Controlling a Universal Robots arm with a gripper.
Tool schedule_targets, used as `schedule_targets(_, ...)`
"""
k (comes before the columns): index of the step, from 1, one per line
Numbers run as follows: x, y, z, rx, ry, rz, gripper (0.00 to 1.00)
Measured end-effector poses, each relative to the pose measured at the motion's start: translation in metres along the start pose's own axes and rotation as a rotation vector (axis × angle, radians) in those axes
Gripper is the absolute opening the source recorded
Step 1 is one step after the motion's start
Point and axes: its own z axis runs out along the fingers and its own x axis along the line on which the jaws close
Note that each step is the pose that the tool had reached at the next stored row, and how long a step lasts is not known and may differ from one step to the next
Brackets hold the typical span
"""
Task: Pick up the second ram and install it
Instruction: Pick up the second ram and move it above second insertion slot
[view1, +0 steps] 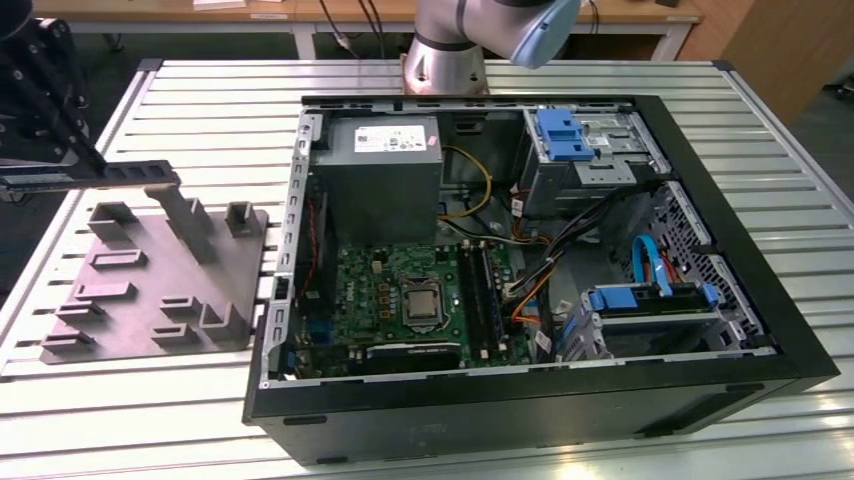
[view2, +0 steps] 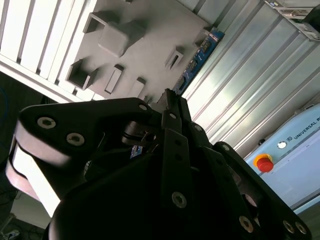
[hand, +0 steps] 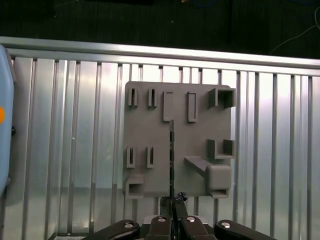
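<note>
Second ram (hand: 171, 150) clamped in gripper (hand: 172, 201), over grey fixture plate (hand: 145, 125).
The fingers are closed on the middle of the stick, which is seen edge-on in the first wrist view. In the exterior view it is held at the exterior view's left, well apart from the open PC case (view1: 534, 405).

— What sort of place was it?
— A robotics lab or workshop. A ribbed aluminium table top (view1: 160, 90) carried an open black desktop computer case (view1: 534, 410) and a grey moulded fixture plate (view1: 134, 290). Pale wooden benches (view1: 174, 12) stood behind, and a red emergency-stop button (view2: 263, 162) sat nearby.
</note>
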Motion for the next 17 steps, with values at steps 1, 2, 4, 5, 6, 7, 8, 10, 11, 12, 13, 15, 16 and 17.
schedule_targets(1,0.0001,-0.0028,-0.0001,-0.0001,0.0001,0.0,0.14)
schedule_targets(2,0.0001,-0.0056,-0.0002,-0.0001,0.0,0.0,0.14)
schedule_targets(4,0.0002,-0.0114,-0.0003,0.0,0.0,0.0,0.14)
schedule_targets(5,0.0003,-0.0141,-0.0004,0.0,0.0,0.0,0.14)
schedule_targets(6,0.0004,-0.0169,-0.0005,0.0,0.0,0.0,0.14)
schedule_targets(7,0.0004,-0.0196,-0.0006,0.0,0.0,0.0,0.14)
schedule_targets(8,0.0005,-0.0223,-0.0007,-0.0001,0.0001,0.0,0.14)
schedule_targets(10,0.0006,-0.0274,-0.0007,0.0,0.0,0.0,0.14)
schedule_targets(11,0.0007,-0.03,-0.0008,0.0,0.0,0.0,0.14)
schedule_targets(12,0.0007,-0.0324,-0.0009,0.0,0.0,0.0,0.14)
schedule_targets(13,0.0008,-0.0349,-0.0009,0.0,0.0,0.0,0.14)
schedule_targets(15,0.0009,-0.0398,-0.0011,0.0,0.0,0.0,0.14)
schedule_targets(16,0.001,-0.0422,-0.0012,-0.0001,0.0,0.0,0.14)
schedule_targets(17,0.001,-0.0446,-0.0012,-0.0001,0.0,0.0,0.14)
